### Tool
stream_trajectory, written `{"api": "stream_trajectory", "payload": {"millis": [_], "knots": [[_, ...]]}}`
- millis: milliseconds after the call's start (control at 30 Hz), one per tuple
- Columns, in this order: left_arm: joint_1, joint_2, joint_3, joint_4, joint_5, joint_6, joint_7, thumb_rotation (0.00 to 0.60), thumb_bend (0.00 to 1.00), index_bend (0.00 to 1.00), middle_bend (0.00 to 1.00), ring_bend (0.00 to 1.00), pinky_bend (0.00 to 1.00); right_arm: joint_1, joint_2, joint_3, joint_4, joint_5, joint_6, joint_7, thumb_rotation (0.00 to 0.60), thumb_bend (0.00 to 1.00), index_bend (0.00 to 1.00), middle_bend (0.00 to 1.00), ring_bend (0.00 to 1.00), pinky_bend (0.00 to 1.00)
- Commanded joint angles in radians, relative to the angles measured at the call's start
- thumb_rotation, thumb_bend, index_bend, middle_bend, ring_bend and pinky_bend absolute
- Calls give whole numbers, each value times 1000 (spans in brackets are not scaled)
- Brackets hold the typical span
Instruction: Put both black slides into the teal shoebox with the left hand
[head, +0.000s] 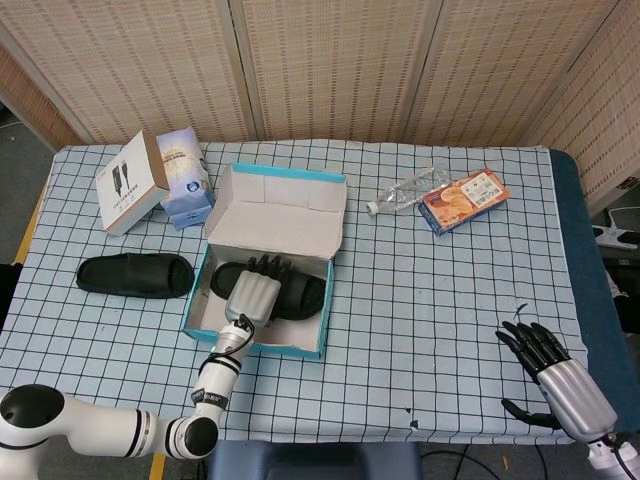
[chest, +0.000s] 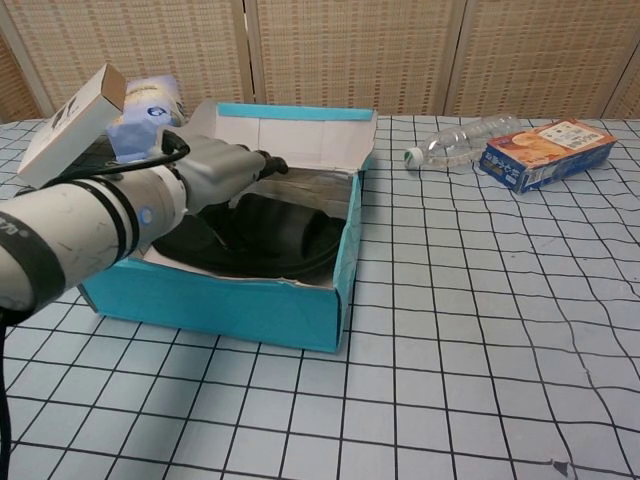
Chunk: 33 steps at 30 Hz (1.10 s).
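Lower right of the head view: your right hand (head: 560, 380) is hovering over the table edge, fingers spread and holding nothing. Lower left: your left arm is reaching up into the teal shoebox (head: 262, 338), and your left hand (head: 252, 294) is lying flat above the slide in the box (head: 305, 294), fingers extended toward the back wall; the chest view shows the fingers (chest: 262, 166) straight and released, gripping nothing, though whether the palm is touching the slide you cannot tell. That slide is lying on the box floor, filling most of its width. The box lid (head: 277, 208) is standing open behind it. Left of the box, just beside its wall, the second slide (head: 136, 275) is lying on the checked tablecloth (head: 430, 290). Farther up, at upper left, a white carton (head: 130, 182) and a blue-and-white pack (head: 183, 175) are standing together. At upper right, a clear plastic bottle (head: 405, 191) is lying against an orange snack box (head: 464, 199).
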Motion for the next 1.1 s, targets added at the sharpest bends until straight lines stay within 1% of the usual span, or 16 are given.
{"api": "stream_trajectory", "payload": {"millis": [33, 167, 233, 300, 367, 400, 467, 533, 600, 700, 767, 867, 1000, 1100], "knots": [[-10, 38, -5, -58, -20, 22, 22, 580, 358, 0, 0, 0, 98, -1, 0, 0, 1, 0, 3, 1, 528, 153, 0, 0, 0, 0], [4, 97, -5, -169, 25, 61, 0, 592, 381, 0, 0, 0, 99, 0, 0, 0, 3, 1, 3, 2, 529, 153, 0, 0, 0, 0], [27, 147, 10, -241, 104, 87, -36, 599, 383, 0, 0, 0, 101, 0, 0, 0, 4, -3, 6, 1, 528, 153, 0, 0, 0, 0], [66, 206, 43, -302, 217, 135, -76, 600, 384, 0, 0, 0, 102, -4, 1, 0, 5, -8, 21, 3, 529, 152, 0, 0, 0, 0], [113, 265, 74, -349, 294, 178, -123, 598, 383, 0, 0, 0, 102, -11, 3, 1, 6, -14, 41, 2, 528, 152, 0, 0, 0, 0], [146, 308, 92, -372, 324, 200, -153, 598, 383, 0, 0, 0, 102, -17, 4, 1, 5, -17, 54, 2, 528, 152, 0, 0, 0, 0], [196, 384, 117, -383, 341, 215, -206, 600, 380, 0, 0, 0, 102, -26, 5, 2, 4, -23, 76, -2, 528, 153, 0, 0, 0, 0], [231, 440, 130, -372, 322, 202, -260, 600, 379, 0, 0, 0, 101, -32, 6, 4, 0, -31, 95, -7, 528, 153, 0, 0, 0, 0], [261, 493, 133, -338, 293, 164, -332, 600, 378, 0, 0, 0, 101, -34, 12, 6, -11, -45, 112, -11, 528, 152, 0, 0, 0, 0], [289, 545, 130, -263, 262, 93, -435, 599, 378, 0, 0, 0, 100, -32, 38, 10, -43, -89, 149, -27, 528, 152, 0, 0, 0, 0], [299, 565, 129, -215, 241, 48, -479, 599, 378, 0, 0, 0, 100, -34, 57, 9, -67, -116, 168, -45, 528, 152, 0, 0, 0, 0], [307, 572, 134, -150, 191, -19, -508, 599, 377, 0, 0, 0, 100, -37, 78, 4, -99, -142, 179, -64, 528, 152, 0, 0, 0, 0], [296, 525, 159, -64, 156, -95, -485, 600, 375, 0, 0, 0, 100, -35, 92, 5, -135, -153, 168, -95, 529, 152, 0, 0, 0, 0], [293, 512, 162, -49, 155, -103, -481, 600, 372, 0, 0, 0, 99, -35, 94, 6, -142, -154, 165, -101, 528, 152, 0, 0, 0, 0]]}}
